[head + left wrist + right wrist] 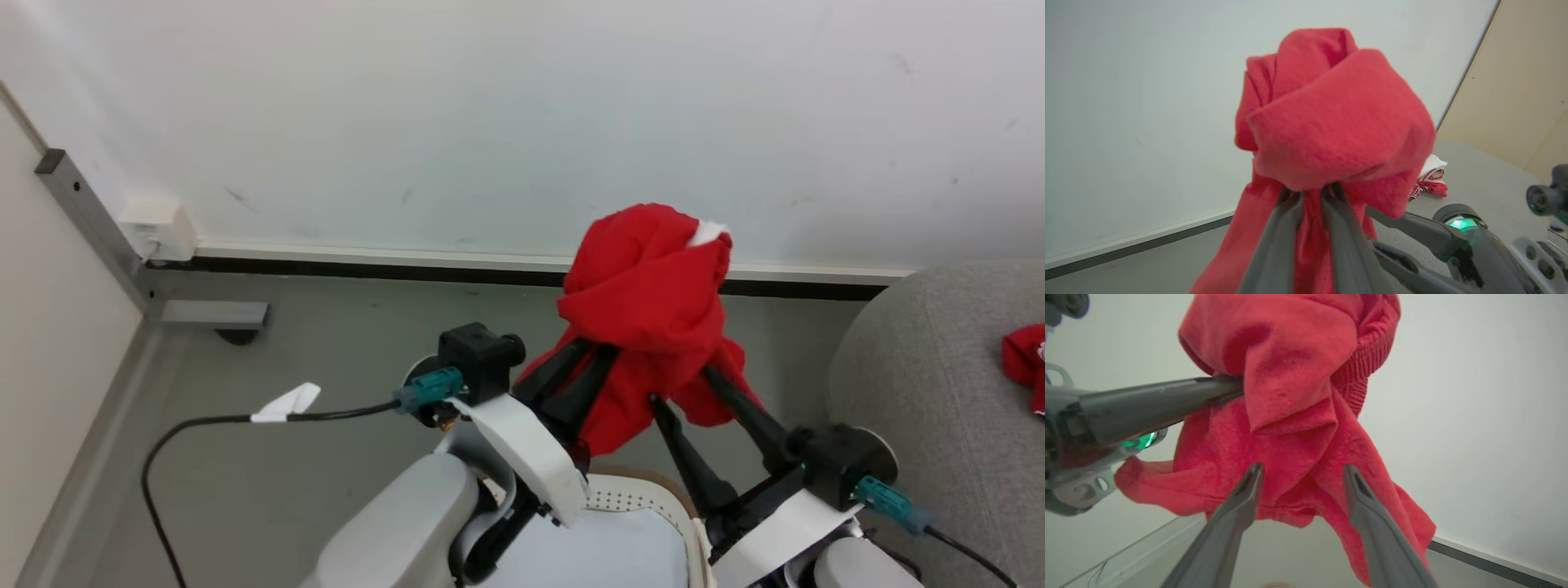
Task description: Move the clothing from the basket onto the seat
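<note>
Item: red garment [645, 302], aloft beyond basket [629, 490], pinched in closed left hand [1310, 195]; right hand [1301, 471] spread, gripping nothing; risk: lone pinch slips, dropping it short of sofa [922, 367].

Fuzzy cloth clothing [645, 310], matt fabric seat [922, 392]

red clothing [1025, 361] on grey seat [914, 400]

The bunched garment [645, 302] is hanging above the basket [629, 494], between the left end effector [600, 353] and the right end effector [679, 385]. The sofa [922, 384] is standing to the right, a second garment [1024, 363] lying on it.
</note>
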Robot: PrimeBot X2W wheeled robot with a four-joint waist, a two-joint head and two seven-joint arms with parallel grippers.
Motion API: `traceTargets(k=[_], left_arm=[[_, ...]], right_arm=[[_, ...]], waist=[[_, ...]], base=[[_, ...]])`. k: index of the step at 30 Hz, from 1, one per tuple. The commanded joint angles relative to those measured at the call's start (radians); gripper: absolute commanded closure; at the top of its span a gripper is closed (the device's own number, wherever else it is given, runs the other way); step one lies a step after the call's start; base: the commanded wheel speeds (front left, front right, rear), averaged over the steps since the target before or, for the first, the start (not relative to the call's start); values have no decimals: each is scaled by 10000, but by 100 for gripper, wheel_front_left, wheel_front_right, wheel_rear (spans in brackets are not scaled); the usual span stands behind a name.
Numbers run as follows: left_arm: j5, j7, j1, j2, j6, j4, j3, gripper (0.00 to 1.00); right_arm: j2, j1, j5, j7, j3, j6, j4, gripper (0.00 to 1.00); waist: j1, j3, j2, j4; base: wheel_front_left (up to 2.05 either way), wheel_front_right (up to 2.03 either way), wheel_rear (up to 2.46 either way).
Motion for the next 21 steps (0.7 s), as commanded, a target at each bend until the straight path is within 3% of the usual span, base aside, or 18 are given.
traceTargets(k=[1,9,16,17,19,20,21], left_arm=[[-25,50,175,-64,-49,-73,-141,100],[-255,223,296,-298,-153,-337,-802,100],[-687,417,445,-400,-214,-380,-1304,100],[-724,414,448,-402,-221,-355,-1347,100],[-790,393,469,-379,-225,-290,-1376,100],[-797,372,466,-356,-227,-258,-1374,100],[-821,366,455,-331,-229,-234,-1367,100]], right_arm=[[-99,-247,320,8,414,-22,211,0],[-432,-1097,975,8,1544,-22,1162,0],[-691,-1271,975,5,1846,-22,708,0],[-734,-1237,980,3,1867,-22,603,16],[-768,-1169,963,1,1906,-22,443,83],[-787,-1132,979,1,1922,-22,382,100],[-826,-1106,996,1,1945,-22,325,100]], waist=[[0,-29,-1,208],[0,-135,-1,948],[0,-238,-1,1612],[0,-250,-1,1679],[0,-262,-1,1756],[0,-262,-1,1779],[0,-257,-1,1796]], base=[[0,0,0],[0,0,0],[0,0,0],[0,0,0],[0,0,0],[0,0,0],[0,0,0]])
